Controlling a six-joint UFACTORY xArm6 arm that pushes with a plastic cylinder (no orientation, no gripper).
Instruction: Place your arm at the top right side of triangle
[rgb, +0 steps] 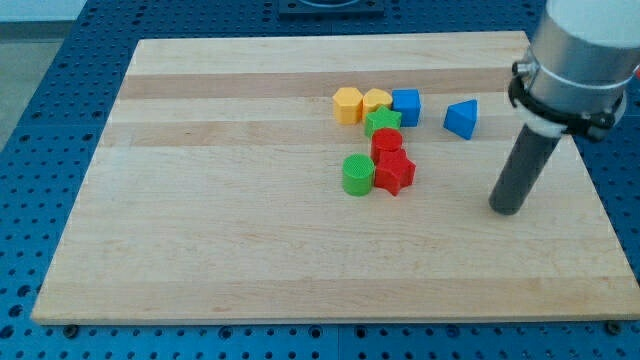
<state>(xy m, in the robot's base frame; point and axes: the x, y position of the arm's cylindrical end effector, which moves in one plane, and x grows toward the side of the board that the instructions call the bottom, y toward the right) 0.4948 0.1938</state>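
End effector is a bare rod, holds nothing; my tip rests on tabletop, blue triangle up-left of it, untouched.

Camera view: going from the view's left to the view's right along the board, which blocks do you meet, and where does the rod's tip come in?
Orange hexagon block → green cylinder → blue cube → blue triangle block → my tip, right of and below the triangle. The blocks stacked between cylinder and cube overlap in order, so I leave them out.

My tip rests on the board, below and just right of the blue triangle, well apart.
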